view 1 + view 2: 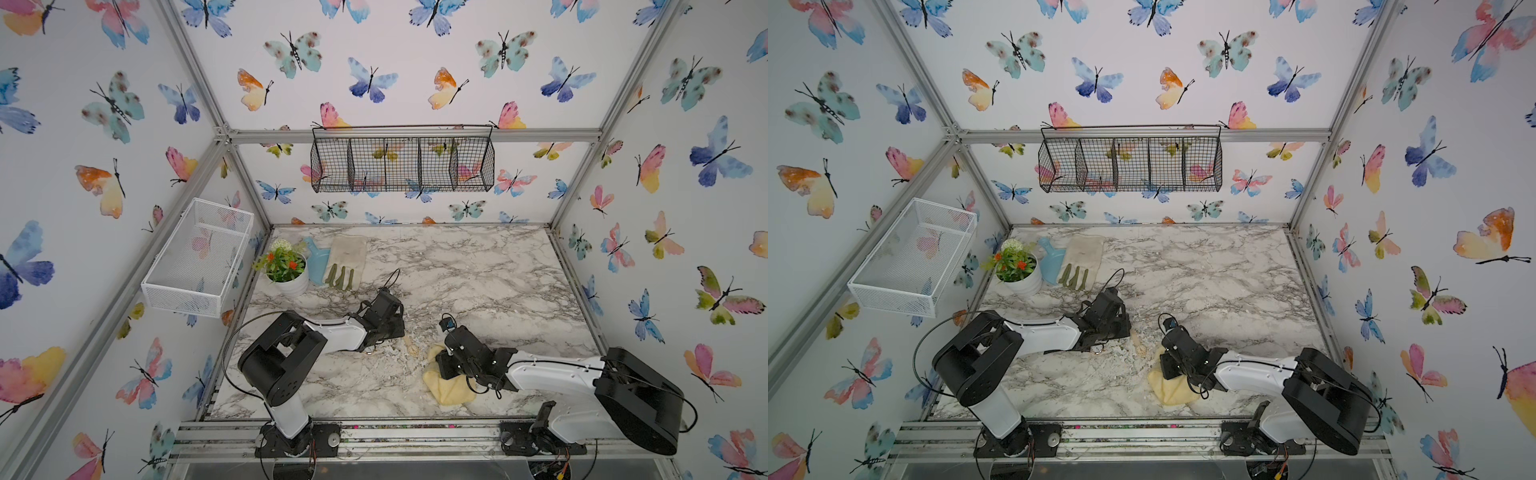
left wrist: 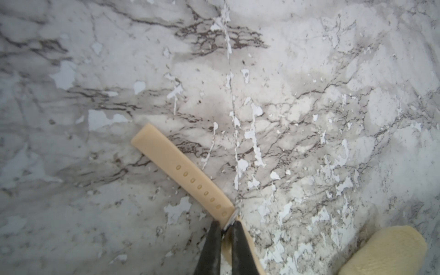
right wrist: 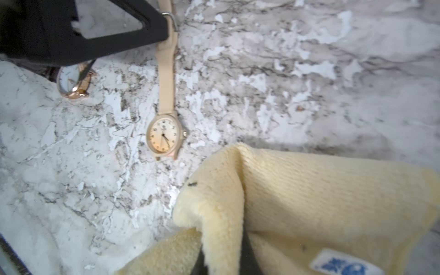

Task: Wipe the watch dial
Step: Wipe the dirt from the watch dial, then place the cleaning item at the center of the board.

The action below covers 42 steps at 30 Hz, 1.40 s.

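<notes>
Nearest the front edge, the right gripper [image 3: 225, 259] is clamped tight on a bunched fold of the yellow cloth [image 3: 309, 190]. The rest of the cloth slumps on the marble table [image 1: 478, 270]. It's soft and floppy, so it'll drag and fold rather than push. I'd lead with the padded fold sticking out front.

Just past that fold, not touching it, the watch [image 3: 164, 137] lies flat with its dial up. It's small and light, and I reckon it would skate across that slick top the moment anything rubs it. The glass wants gentle pressure too.

Its beige strap [image 3: 166, 78] is bendy rubber and runs away from the dial. The left gripper [image 2: 225, 226] has its jaws nearly closed, pinching the strap at the buckle end. That seems the right place to anchor it, clear of the face.

Tucked under that arm is what looks like a second watch [image 3: 73, 82], rose gold, though it's half hidden.

Way back in the corner sit a flower pot [image 1: 289, 278], a blue scoop [image 1: 318, 257] and gloves [image 1: 347, 259].
</notes>
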### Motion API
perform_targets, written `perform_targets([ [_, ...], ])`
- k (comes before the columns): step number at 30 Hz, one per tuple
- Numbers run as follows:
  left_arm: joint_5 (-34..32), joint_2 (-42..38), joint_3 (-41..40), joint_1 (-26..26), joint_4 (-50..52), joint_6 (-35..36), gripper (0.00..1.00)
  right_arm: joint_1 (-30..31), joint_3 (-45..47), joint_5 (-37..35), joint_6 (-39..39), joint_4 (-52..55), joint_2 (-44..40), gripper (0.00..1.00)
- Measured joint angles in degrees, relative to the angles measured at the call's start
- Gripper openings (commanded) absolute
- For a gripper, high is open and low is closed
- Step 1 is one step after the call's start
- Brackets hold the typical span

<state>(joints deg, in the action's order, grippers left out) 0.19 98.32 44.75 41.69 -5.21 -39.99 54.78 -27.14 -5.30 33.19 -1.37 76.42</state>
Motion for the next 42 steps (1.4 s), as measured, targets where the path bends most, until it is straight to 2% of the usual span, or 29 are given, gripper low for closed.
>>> perform_targets([
  [5, 0.09, 0.0, 0.0, 0.09, -0.07, -0.17, 0.1, -0.7, -2.19, -1.03, -0.22, 2.27, -1.53, 0.02],
  [11, 0.04, 0.09, 0.09, 0.44, -0.11, -0.57, 0.1, -0.7, -14.88, 3.48, -1.92, 1.07, 8.9, 0.02],
  [15, 0.04, 0.09, 0.13, 0.44, -0.15, -0.74, 0.1, -0.7, -18.14, 5.99, -2.67, -1.86, 13.73, 0.02],
  [21, 0.0, 0.07, 0.11, 0.48, -0.22, -0.79, 0.1, -0.7, -14.58, 6.82, -2.78, -3.08, 15.87, 0.02],
  [26, 0.0, 0.15, 0.11, 0.52, -0.46, -0.76, 0.1, -1.6, -7.96, 5.75, -2.78, -4.24, 11.63, 0.02],
  [29, 0.04, 0.22, 0.09, 0.55, -0.87, -0.7, 0.11, -5.16, -4.85, 5.7, -3.3, -2.95, 7.78, 0.02],
  [31, 0.04, 0.2, 0.02, 0.61, -1.07, -0.55, 0.11, -9.79, -3.74, 5.44, -4.42, -0.79, 5.27, 0.03],
  [35, -0.04, 0.2, 0.0, 0.68, -1.16, -0.39, 0.12, -18.12, -4.55, 4.37, -7.43, 3.23, 2.6, 0.1],
  [36, -0.07, 0.17, 0.0, 0.7, -1.16, -0.33, 0.13, -19.96, -5.35, 4.26, -8.24, 3.85, 2.56, 0.16],
  [38, -0.04, 0.15, 0.02, 0.7, -1.16, -0.24, 0.18, -22.71, -8.9, 4.0, -9.92, 6.1, 4.2, 0.53],
  [39, 0.0, 0.13, 0.04, 0.72, -1.2, -0.13, 0.27, -23.63, -12.0, 4.02, -10.99, 7.48, 6.16, 0.63],
  [40, 0.2, 0.02, 0.13, 0.83, -1.36, -0.09, 0.36, -24.15, -15.43, 4.0, -11.93, 9.01, 8.44, 0.71],
  [42, 0.72, -0.26, 0.37, 1.16, -1.4, 0.22, 0.45, -24.61, -22.16, 4.0, -13.46, 10.86, 13.03, 0.84],
])
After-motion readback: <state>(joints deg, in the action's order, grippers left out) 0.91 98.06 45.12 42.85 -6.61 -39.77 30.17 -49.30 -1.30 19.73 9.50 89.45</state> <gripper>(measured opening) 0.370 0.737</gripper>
